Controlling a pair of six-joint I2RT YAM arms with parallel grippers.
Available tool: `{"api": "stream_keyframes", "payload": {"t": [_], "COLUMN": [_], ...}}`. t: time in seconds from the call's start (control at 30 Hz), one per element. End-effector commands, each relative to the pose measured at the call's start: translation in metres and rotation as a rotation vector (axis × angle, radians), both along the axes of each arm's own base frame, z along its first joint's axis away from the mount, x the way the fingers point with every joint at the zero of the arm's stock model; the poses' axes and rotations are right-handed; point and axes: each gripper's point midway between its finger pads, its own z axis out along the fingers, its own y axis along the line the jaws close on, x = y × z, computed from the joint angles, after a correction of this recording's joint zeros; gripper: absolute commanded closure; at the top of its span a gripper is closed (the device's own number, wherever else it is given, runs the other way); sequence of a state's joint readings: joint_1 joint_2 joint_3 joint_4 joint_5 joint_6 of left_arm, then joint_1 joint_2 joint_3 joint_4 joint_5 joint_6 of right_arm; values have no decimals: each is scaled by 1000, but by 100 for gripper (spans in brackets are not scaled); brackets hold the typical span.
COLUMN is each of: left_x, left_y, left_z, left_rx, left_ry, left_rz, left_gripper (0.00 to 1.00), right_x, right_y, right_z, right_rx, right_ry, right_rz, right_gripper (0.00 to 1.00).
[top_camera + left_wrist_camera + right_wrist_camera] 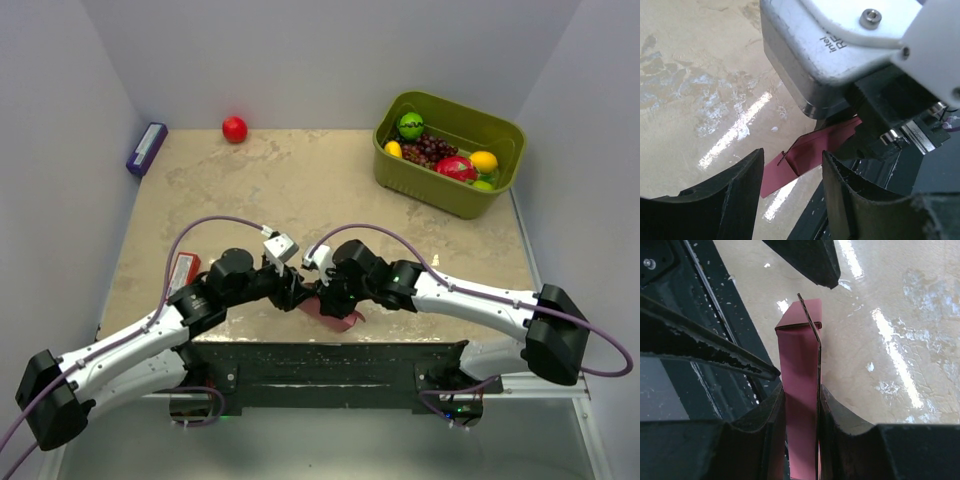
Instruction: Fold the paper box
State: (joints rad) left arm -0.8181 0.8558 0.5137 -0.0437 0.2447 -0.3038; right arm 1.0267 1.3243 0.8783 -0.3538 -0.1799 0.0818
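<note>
black fingers (775, 410) of the right gripper (801, 407) are pressing in from both sides on the paper box (800, 350), clenching a folded pink panel that is standing on edge between them. the panel is running away from the wrist camera, and its far end is showing a creased corner and a thin raised edge.

the left gripper (792, 161) is hanging released, its two fingers (740, 195) spread. the pink card is showing in the gap beyond them and is not touching either finger in that view.

from above, both grippers are meeting at the middle of the desk's (300, 190) near edge. the box is sitting low between them, just beside the dark mounting plate (330, 365) that is running along that edge.

a red flat packet (184, 270) is lying near the left edge, close beside the left arm. a purple box (146, 148) is resting at the far left corner, and a red ball (234, 129) is sitting at the far edge, left of the middle. a green basket (440, 195) of fruit is filling the far right corner. between these and the arms, a wide stretch of bare desk is lying open across the middle. walls are closing in the left, far and right edges.
</note>
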Motion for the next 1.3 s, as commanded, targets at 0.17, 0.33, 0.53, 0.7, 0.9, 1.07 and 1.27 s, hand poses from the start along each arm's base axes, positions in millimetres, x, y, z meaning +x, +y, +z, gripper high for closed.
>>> {"api": "stream_keyframes", "payload": {"t": [0.17, 0.33, 0.53, 0.7, 0.9, 1.07, 1.27], "left_x": [7, 2, 0, -3, -2, 3, 17], "left_y": [-1, -6, -8, -10, -12, -12, -6], "left_z": [27, 23, 22, 17, 2, -16, -36], "left_rx": [-64, -57, -55, -50, -53, -62, -46], "left_ry": [-83, -65, -59, -47, -14, 13, 2], "left_rz": [15, -30, -48, -64, -51, 12, 114], "left_gripper": [50, 61, 74, 100, 100, 100, 100], "right_x": [-9, -9, -8, -3, 20, 37, 53], "right_y": [9, 8, 8, 5, -3, 0, 1], "right_z": [15, 15, 14, 12, 10, 4, -13], "right_rx": [64, 62, 57, 36, -10, -43, -119], "right_ry": [4, 4, 2, -10, -75, -133, -158], "right_rz": [73, 70, 68, 41, -83, -114, -156], "right_gripper": [100, 100, 100, 100, 100, 100, 100]}}
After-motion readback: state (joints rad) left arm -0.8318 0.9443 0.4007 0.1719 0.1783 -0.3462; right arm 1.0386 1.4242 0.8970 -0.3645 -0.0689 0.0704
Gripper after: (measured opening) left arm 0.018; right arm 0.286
